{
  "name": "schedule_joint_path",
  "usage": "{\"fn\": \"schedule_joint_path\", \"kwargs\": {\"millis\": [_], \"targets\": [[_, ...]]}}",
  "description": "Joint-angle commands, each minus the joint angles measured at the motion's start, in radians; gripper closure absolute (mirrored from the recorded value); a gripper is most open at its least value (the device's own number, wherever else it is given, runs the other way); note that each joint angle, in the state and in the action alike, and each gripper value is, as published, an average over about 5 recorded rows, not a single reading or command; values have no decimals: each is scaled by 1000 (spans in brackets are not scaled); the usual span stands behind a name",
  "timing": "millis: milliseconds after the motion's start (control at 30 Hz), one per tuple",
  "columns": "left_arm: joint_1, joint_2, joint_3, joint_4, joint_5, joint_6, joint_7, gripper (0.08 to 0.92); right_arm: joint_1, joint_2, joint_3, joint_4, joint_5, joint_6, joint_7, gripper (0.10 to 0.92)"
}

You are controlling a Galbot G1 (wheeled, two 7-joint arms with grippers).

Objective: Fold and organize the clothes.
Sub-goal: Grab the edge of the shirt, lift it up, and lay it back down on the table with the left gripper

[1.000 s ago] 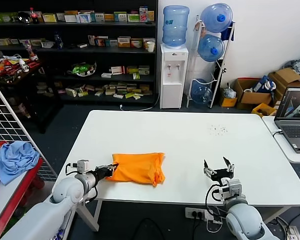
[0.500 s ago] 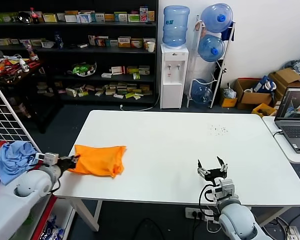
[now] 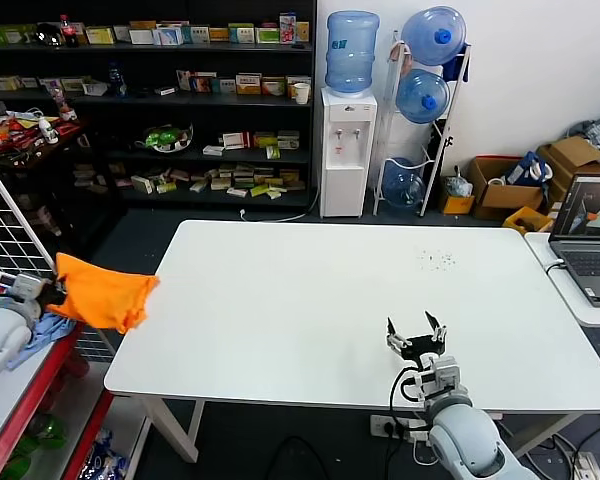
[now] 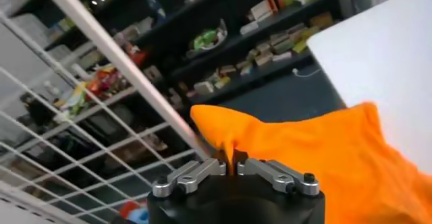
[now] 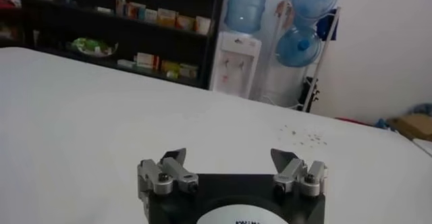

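Observation:
The clothes are one folded bright orange T-shirt (image 3: 105, 297). It hangs in the air just past the left edge of the white table (image 3: 310, 290), and my left gripper (image 3: 53, 291) is shut on its near edge. In the left wrist view the orange T-shirt (image 4: 317, 158) spreads away from the left gripper (image 4: 231, 165), with a fold of cloth pinched between the closed jaws. My right gripper (image 3: 413, 326) rests low over the table's front edge, right of centre. The right wrist view shows the right gripper (image 5: 229, 155) open, with only bare tabletop between its fingers.
A light blue cloth (image 3: 42, 330) lies on the red-edged side cart (image 3: 40, 400) under the left arm. A white wire grid (image 3: 10, 235) stands beside it. A laptop (image 3: 590, 240) sits on a second table at the right. Shelves and a water dispenser (image 3: 346, 150) stand behind.
My left gripper has carried the orange T-shirt leftward, from the table's front left part to off its edge above the side cart. The right gripper has drifted slightly left, still open.

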Motion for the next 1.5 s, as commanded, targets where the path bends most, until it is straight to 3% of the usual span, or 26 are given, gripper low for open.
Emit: {"fn": "schedule_joint_path", "kwargs": {"millis": [33,300,533,733,833,1000,1333,1500], "targets": [[-41,31,16,-112,-127,28,-60,865,15,17,-12,-17,-5,3,-1,203],[1,-163,58,-218,-179,69,-172,865,-10,12,9,-16,-25,9,-1,203],[-9,-230,101,-272,-261,99,-243,865,-27,3,34,-1,-36,13,-1,203],[58,-268,98,-402,-336,114,-292,865,-44,-4,50,11,-47,17,-4,203],[99,-327,98,-442,-329,105,-314,865,-52,-15,56,19,-54,27,-11,203],[130,-500,113,-422,-261,69,-347,865,-79,-36,72,33,-66,65,-41,203],[99,-925,145,-231,-44,-31,-359,865,-167,-70,141,61,-75,156,-116,203],[91,-1069,174,-171,43,-77,-360,865,-185,-80,176,49,-59,191,-147,203]]}}
